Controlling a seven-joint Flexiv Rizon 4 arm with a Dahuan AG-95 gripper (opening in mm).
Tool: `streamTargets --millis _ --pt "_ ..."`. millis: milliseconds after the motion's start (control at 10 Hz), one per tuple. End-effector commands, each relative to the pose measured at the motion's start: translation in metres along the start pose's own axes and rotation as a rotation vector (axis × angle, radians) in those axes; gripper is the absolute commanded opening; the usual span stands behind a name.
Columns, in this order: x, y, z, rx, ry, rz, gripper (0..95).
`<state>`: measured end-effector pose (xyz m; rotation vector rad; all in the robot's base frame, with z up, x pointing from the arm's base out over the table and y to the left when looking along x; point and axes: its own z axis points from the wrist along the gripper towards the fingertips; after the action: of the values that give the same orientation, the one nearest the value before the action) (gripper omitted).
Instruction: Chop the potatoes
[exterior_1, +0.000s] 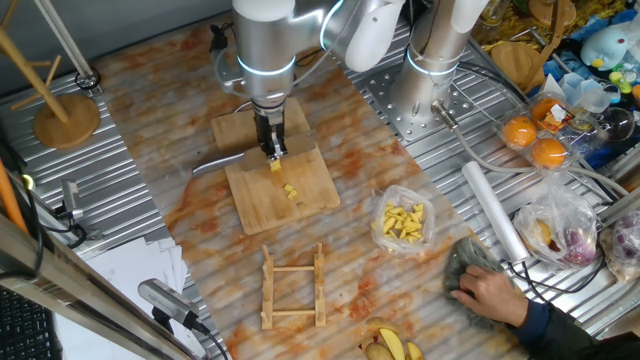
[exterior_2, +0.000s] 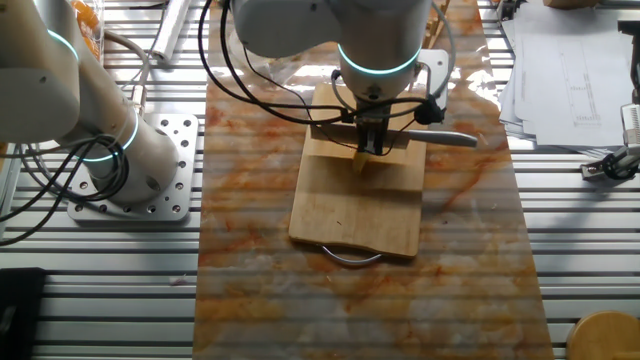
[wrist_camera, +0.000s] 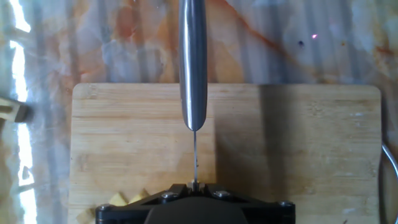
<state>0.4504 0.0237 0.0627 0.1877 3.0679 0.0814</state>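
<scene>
My gripper (exterior_1: 272, 150) is shut on a knife and holds it edge-down over the wooden cutting board (exterior_1: 310, 190). A pale-yellow potato wedge (exterior_1: 275, 166) lies on the board right under the blade, and small cut bits (exterior_1: 291, 192) lie just in front of it. In the other fixed view the knife (exterior_2: 450, 138) runs across the board's far end above the potato (exterior_2: 362, 161). In the hand view the steel handle (wrist_camera: 193, 62) points away, the thin blade (wrist_camera: 194, 155) is seen edge-on, and potato bits (wrist_camera: 127, 198) show at the lower left. The contact with the wedge is hidden.
A clear tub of yellow pieces (exterior_1: 403, 222) lies right of the board. A wooden rack (exterior_1: 293, 287) lies in front. A person's hand (exterior_1: 490, 290) rests on a cloth at the right. Oranges (exterior_1: 520, 130), a second arm's base (exterior_1: 430, 80) and a wooden stand (exterior_1: 65, 115) are around.
</scene>
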Motion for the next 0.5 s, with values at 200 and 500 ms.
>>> streamTargets --millis 200,500 --pt "-0.001 0.000 0.008 0.011 -0.005 -0.003 0.0" --pt "0.000 0.000 0.015 0.020 -0.006 -0.005 0.0"
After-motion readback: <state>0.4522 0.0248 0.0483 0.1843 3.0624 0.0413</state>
